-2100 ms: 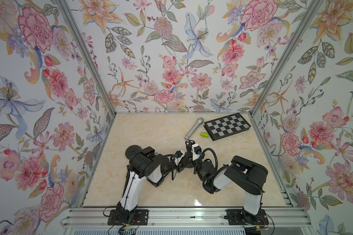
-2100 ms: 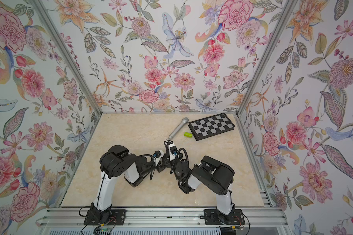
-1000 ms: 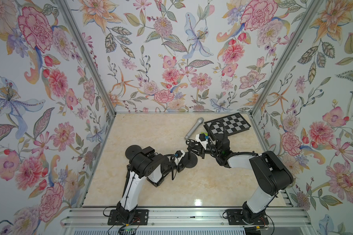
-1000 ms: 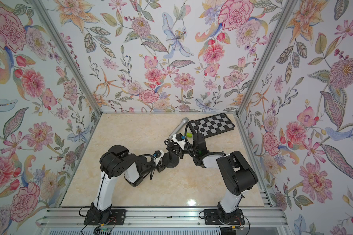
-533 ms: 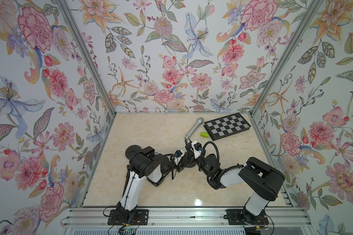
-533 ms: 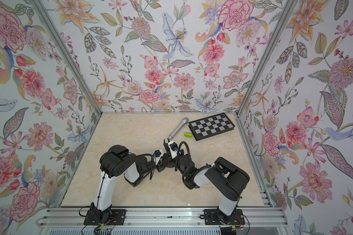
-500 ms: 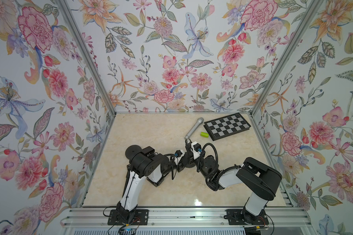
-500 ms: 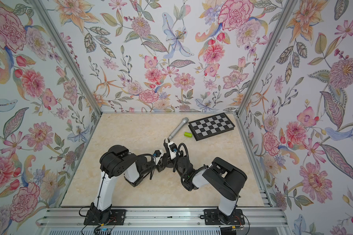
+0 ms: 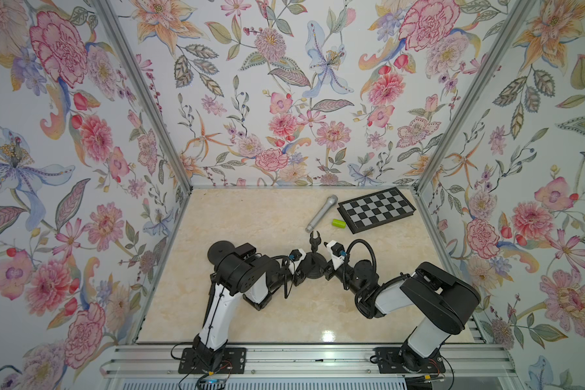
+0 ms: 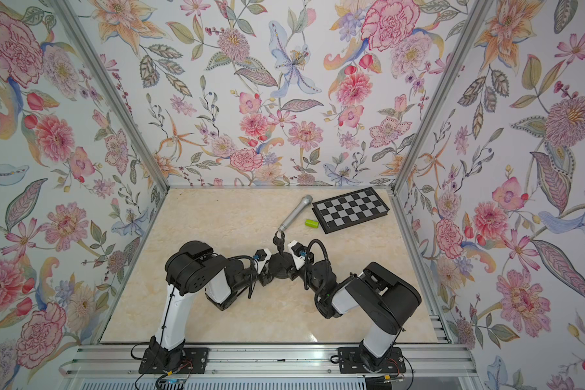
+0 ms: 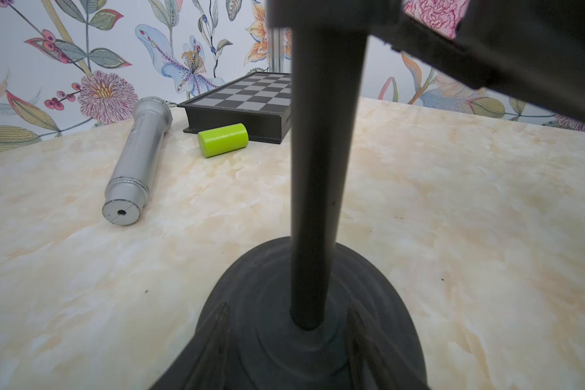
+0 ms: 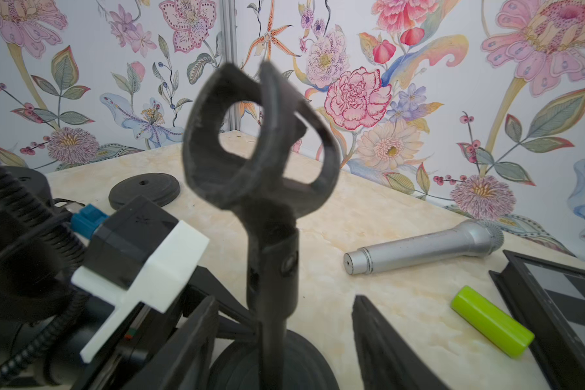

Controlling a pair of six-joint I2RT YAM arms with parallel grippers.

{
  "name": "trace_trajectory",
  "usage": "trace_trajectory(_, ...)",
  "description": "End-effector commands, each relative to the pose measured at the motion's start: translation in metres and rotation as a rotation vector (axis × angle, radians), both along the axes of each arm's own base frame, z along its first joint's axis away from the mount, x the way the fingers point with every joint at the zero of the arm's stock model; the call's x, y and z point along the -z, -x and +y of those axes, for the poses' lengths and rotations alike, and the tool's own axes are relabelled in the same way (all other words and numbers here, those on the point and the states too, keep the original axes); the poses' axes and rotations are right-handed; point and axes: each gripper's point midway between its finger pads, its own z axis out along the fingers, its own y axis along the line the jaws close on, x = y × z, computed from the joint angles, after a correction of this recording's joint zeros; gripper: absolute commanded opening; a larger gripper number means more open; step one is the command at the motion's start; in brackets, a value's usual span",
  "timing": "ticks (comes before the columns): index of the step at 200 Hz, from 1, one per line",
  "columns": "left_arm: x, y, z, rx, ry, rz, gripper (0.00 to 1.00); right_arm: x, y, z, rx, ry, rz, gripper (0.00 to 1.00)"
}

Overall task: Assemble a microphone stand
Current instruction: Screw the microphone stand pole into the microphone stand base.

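**Right arm at the stand, jaws parted**

Our right gripper (image 12: 284, 300) now straddles the pole (image 11: 318, 169) of the microphone stand (image 9: 313, 261), fingers wide and clear of it. That stand is upright between our two grippers, with the clip (image 12: 250, 141) on top. Our left gripper (image 11: 288, 304) sits at its foot as before. We cannot tell whether it pinches anything.

I can't read left gripper (image 11: 288, 304) grip: fingers (image 11: 213, 341) dark, smeared against stand base (image 11: 257, 270), all cut by frame edge. Top of stand pole (image 11: 318, 152) out of frame in left wrist view. Blurred in right wrist view: clip (image 12: 250, 141) atop stand; chessboard (image 12: 554, 304) beyond stand cropped there. In a top view base mostly in plain view between left gripper and right gripper; spare disc (image 9: 218, 251) on left arm's side of stand half behind that arm
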Motion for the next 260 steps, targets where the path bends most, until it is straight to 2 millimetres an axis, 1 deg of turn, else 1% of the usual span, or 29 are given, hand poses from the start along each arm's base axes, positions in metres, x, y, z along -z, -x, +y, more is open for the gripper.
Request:
trace_trajectory(1, 0.002, 0.006, 0.008, -0.014, 0.012, -0.058, 0.56, -0.006, 0.042, 0.02, -0.381, 0.003, 0.034, 0.68)
trace_trajectory(22, 0.002, 0.002, 0.005, -0.009, 0.012, -0.055, 0.56, -0.003, 0.036, 0.02, -0.425, 0.04, 0.037, 0.68)
trace_trajectory(34, 0.001, 0.002, 0.005, -0.008, 0.015, -0.053, 0.56, -0.003, 0.028, 0.022, -0.447, 0.044, 0.046, 0.66)
trace_trajectory(50, 0.001, 0.005, 0.005, -0.008, 0.024, -0.053, 0.56, -0.005, 0.015, 0.023, -0.464, 0.027, 0.069, 0.58)
trace_trajectory(60, 0.001, 0.003, 0.005, -0.012, 0.021, -0.055, 0.56, -0.007, 0.002, 0.022, -0.445, -0.001, 0.088, 0.54)
trace_trajectory(73, 0.001, 0.001, 0.004, -0.011, 0.012, -0.055, 0.56, -0.011, -0.004, 0.022, -0.448, -0.03, 0.084, 0.5)
trace_trajectory(88, 0.001, 0.003, 0.005, -0.01, 0.012, -0.052, 0.56, -0.012, -0.01, 0.025, -0.445, -0.042, 0.081, 0.46)
trace_trajectory(101, 0.001, 0.005, 0.005, -0.009, 0.018, -0.054, 0.56, -0.01, -0.015, 0.026, -0.44, -0.04, 0.086, 0.37)
trace_trajectory(111, 0.001, 0.002, 0.005, -0.012, 0.016, -0.055, 0.56, -0.008, -0.018, 0.027, -0.428, -0.039, 0.092, 0.31)
trace_trajectory(120, 0.002, 0.0, 0.004, -0.009, 0.009, -0.051, 0.56, -0.007, -0.023, 0.024, -0.394, -0.04, 0.096, 0.22)
trace_trajectory(137, 0.002, 0.003, 0.004, -0.009, 0.008, -0.051, 0.56, -0.007, -0.029, 0.018, -0.334, -0.049, 0.084, 0.12)
trace_trajectory(150, 0.002, 0.004, 0.005, -0.011, 0.016, -0.055, 0.56, -0.009, -0.031, 0.013, -0.276, -0.062, 0.063, 0.0)
trace_trajectory(167, 0.003, 0.0, 0.004, -0.01, 0.009, -0.049, 0.56, -0.007, -0.035, 0.005, -0.126, -0.077, 0.048, 0.0)
trace_trajectory(179, 0.003, 0.001, 0.005, -0.013, 0.009, -0.046, 0.56, -0.003, -0.038, -0.003, 0.048, -0.092, 0.042, 0.0)
trace_trajectory(183, 0.003, 0.002, 0.005, -0.014, 0.012, -0.045, 0.56, -0.002, -0.04, -0.008, 0.12, -0.1, 0.038, 0.0)
trace_trajectory(187, 0.002, 0.002, 0.006, -0.017, 0.016, -0.049, 0.56, 0.0, -0.034, -0.006, 0.172, -0.107, 0.036, 0.0)
trace_trajectory(193, 0.002, 0.002, 0.006, -0.019, 0.021, -0.049, 0.56, 0.004, -0.036, -0.018, 0.323, -0.118, 0.031, 0.0)
trace_trajectory(201, 0.002, 0.001, 0.006, -0.022, 0.022, -0.05, 0.56, 0.007, -0.029, -0.023, 0.453, -0.133, 0.02, 0.0)
trace_trajectory(209, 0.003, 0.0, 0.006, -0.021, 0.017, -0.048, 0.56, 0.011, -0.021, -0.023, 0.538, -0.135, 0.008, 0.0)
trace_trajectory(216, 0.002, -0.001, 0.006, -0.02, 0.015, -0.046, 0.56, 0.016, -0.015, -0.018, 0.595, -0.116, 0.006, 0.0)
trace_trajectory(226, 0.002, 0.0, 0.005, -0.019, 0.014, -0.046, 0.56, 0.022, -0.007, -0.008, 0.618, -0.106, 0.005, 0.0)
trace_trajectory(241, 0.002, 0.002, 0.008, -0.024, 0.02, -0.05, 0.56, 0.026, 0.002, 0.012, 0.565, -0.089, 0.004, 0.0)
trace_trajectory(248, 0.002, 0.001, 0.008, -0.027, 0.018, -0.05, 0.56, 0.026, 0.004, 0.019, 0.53, -0.085, 0.001, 0.0)
trace_trajectory(260, 0.003, -0.001, 0.007, -0.025, 0.009, -0.048, 0.56, 0.022, 0.007, 0.023, 0.484, -0.075, -0.011, 0.0)
